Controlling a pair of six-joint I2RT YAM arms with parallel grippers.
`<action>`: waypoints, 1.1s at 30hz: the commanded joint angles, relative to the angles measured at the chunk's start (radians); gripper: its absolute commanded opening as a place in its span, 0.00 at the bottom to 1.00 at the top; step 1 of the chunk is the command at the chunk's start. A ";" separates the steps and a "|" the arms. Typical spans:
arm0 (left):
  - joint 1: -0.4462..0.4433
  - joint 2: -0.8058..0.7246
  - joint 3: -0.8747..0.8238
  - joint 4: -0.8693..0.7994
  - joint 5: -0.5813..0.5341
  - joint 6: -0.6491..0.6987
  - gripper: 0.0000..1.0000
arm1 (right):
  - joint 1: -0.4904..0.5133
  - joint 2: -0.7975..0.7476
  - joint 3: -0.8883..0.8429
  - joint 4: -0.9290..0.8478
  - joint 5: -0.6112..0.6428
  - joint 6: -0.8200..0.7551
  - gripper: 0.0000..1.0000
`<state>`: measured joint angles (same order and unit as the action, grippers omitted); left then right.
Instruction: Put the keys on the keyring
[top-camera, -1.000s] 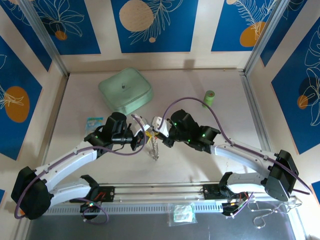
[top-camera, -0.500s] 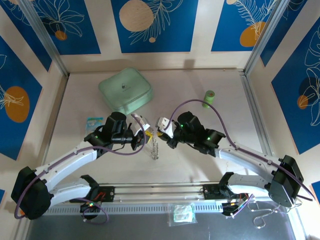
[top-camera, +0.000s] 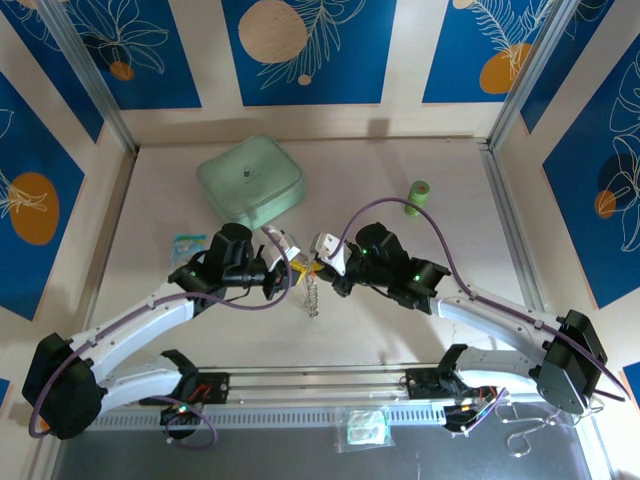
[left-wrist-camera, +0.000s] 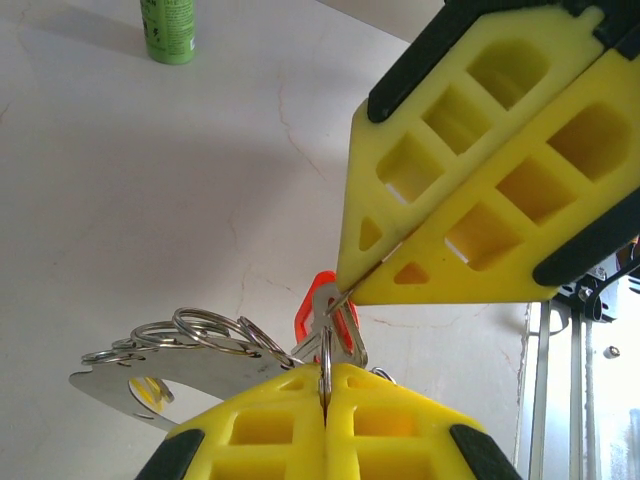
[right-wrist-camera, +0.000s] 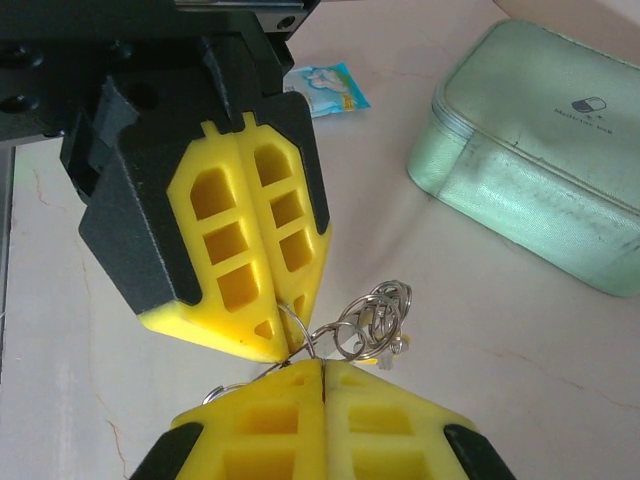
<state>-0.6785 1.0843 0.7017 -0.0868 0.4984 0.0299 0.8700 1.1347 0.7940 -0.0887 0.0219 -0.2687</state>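
Both grippers meet tip to tip above the table's middle. My left gripper (top-camera: 287, 258) (left-wrist-camera: 325, 378) is shut on a thin metal ring (left-wrist-camera: 325, 352) of the keyring. The keyring's chain of silver rings (left-wrist-camera: 195, 332) (right-wrist-camera: 375, 318) trails off beside it and hangs down (top-camera: 312, 296). My right gripper (top-camera: 322, 256) (right-wrist-camera: 323, 366) (left-wrist-camera: 345, 288) is shut on the metal part of the red-headed key (left-wrist-camera: 318, 300), which touches the pinched ring. A flat metal piece with a yellow bit (left-wrist-camera: 140, 385) lies along the chain and looks like the yellow key.
A pale green zip case (top-camera: 250, 180) (right-wrist-camera: 540, 200) lies at the back left. A small green roll (top-camera: 419, 196) (left-wrist-camera: 168, 30) stands at the back right. A small printed packet (top-camera: 187, 245) (right-wrist-camera: 325, 85) lies just behind the left arm. A clear bag (top-camera: 365, 426) sits at the front edge.
The right gripper drew slightly right, away from the left one, then held. The hanging chain barely shifted. Both grippers stayed shut.
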 joint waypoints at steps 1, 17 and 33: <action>-0.004 0.003 0.001 0.050 0.039 -0.015 0.00 | 0.008 -0.007 -0.010 0.018 -0.026 0.006 0.00; -0.004 0.003 -0.001 0.054 0.048 -0.015 0.00 | 0.018 -0.011 -0.015 0.029 0.008 0.003 0.00; -0.004 0.003 0.000 0.058 0.046 -0.016 0.00 | 0.022 -0.019 -0.024 0.049 0.059 0.011 0.00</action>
<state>-0.6785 1.0901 0.7002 -0.0822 0.5072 0.0235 0.8845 1.1347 0.7860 -0.0704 0.0586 -0.2684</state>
